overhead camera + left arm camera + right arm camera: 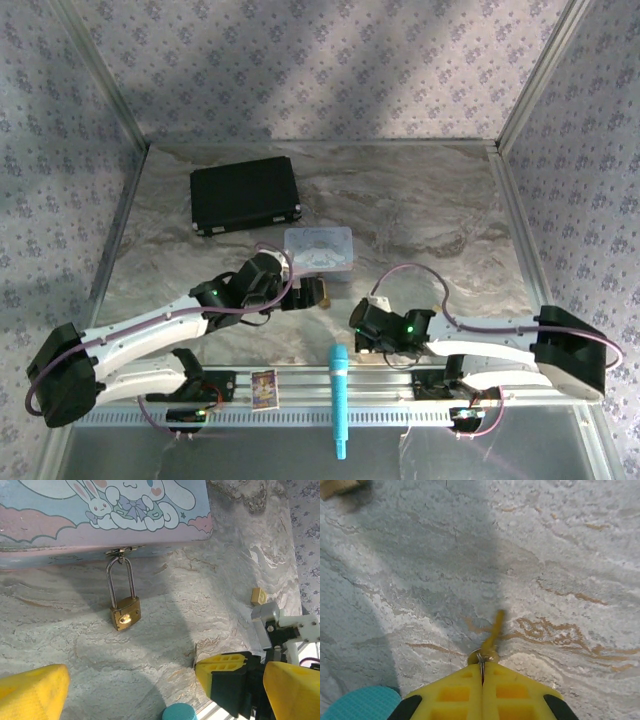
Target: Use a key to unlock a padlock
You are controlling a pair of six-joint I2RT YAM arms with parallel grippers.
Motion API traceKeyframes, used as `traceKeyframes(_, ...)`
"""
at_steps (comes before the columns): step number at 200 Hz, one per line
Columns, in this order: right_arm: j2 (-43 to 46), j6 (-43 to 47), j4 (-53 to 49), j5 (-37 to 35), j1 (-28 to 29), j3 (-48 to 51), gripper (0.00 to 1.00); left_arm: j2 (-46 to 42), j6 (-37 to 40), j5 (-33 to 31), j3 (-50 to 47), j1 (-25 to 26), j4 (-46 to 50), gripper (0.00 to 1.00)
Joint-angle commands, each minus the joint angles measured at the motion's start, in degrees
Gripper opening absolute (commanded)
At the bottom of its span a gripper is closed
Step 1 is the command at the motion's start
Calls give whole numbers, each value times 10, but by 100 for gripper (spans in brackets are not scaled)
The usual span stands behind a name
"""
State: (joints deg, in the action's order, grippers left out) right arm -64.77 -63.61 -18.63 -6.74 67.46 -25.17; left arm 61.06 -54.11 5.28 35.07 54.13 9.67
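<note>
Right gripper [481, 669] clenched on key [493, 630] by its head only; left gripper [165, 675] spread, short of padlock [125, 614] hooked loose to tin [100, 527], so the unheld lock may skid and the key twist on insertion.

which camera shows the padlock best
Left wrist: the padlock is hooked by its shackle through the tin's clasp, flat face towards the camera. From the top it's too small to tell, beside the left hand. The right wrist faces the key.

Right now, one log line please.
left gripper open, near padlock | padlock hooked on tin hasp, shackle closed | right gripper shut on key | key not inserted
</note>
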Motion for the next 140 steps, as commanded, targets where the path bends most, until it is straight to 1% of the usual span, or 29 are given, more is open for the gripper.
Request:
traceKeyframes(1, 38, 8, -7, 9, -14, 13, 4, -6, -3, 3, -10, 3, -32, 95)
traceKeyframes(10, 57, 14, 3, 16, -22, 18, 1, -7, -9, 19, -17, 3, -64, 93)
traceKeyframes(29, 104, 50, 29, 48, -44, 31, 0, 1, -45, 56, -48, 4, -172, 92)
traceKeyframes(43, 133, 83, 17, 76, -68, 30, 0, 13, -73, 63, -54, 4, -210, 90)
traceKeyframes(66, 168, 141, -24, 127, -104, 17, 0, 37, -100, 83, -47, 4, -240, 85)
traceKeyframes(89, 185, 201, -42, 175, -120, -10, 0, 66, -147, 100, -36, 8, -255, 79)
traceKeyframes(114, 176, 255, -56, 210, -123, -41, 0, 104, -187, 113, -34, 26, -317, 73)
traceKeyframes(124, 166, 271, -49, 231, -125, -51, 0, 117, -186, 113, -26, 36, -321, 71)
traceKeyframes(136, 152, 271, -47, 241, -127, -62, 0, 131, -182, 112, -16, 45, -319, 69)
traceKeyframes(140, 149, 290, -48, 241, -127, -65, 0, 135, -181, 112, -14, 47, -320, 68)
